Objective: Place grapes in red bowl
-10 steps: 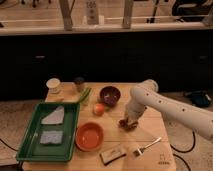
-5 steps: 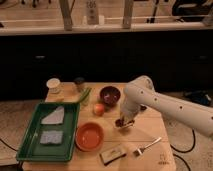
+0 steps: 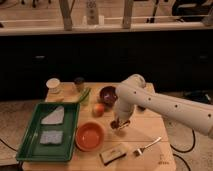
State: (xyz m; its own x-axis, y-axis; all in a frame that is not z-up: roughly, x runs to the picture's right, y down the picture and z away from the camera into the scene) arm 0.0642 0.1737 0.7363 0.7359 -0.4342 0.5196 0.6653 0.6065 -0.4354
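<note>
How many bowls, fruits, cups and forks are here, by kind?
Bowls: 2 (red bowl, purple bowl)
Fruits: 2 (orange fruit, grapes in the gripper, right of the red bowl)
Cups: 2 (white cup, dark cup)
Forks: 1
Total: 7

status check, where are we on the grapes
Gripper shut on small bunch of dark reddish-brown grapes, right of round orange-red bowl. Bowl empty, grapes not yet in. Nothing between them; round orange fruit sits farther back.

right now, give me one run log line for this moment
tool: shut on grapes | where: over table, beside red bowl | red bowl: empty | task: not done
</note>
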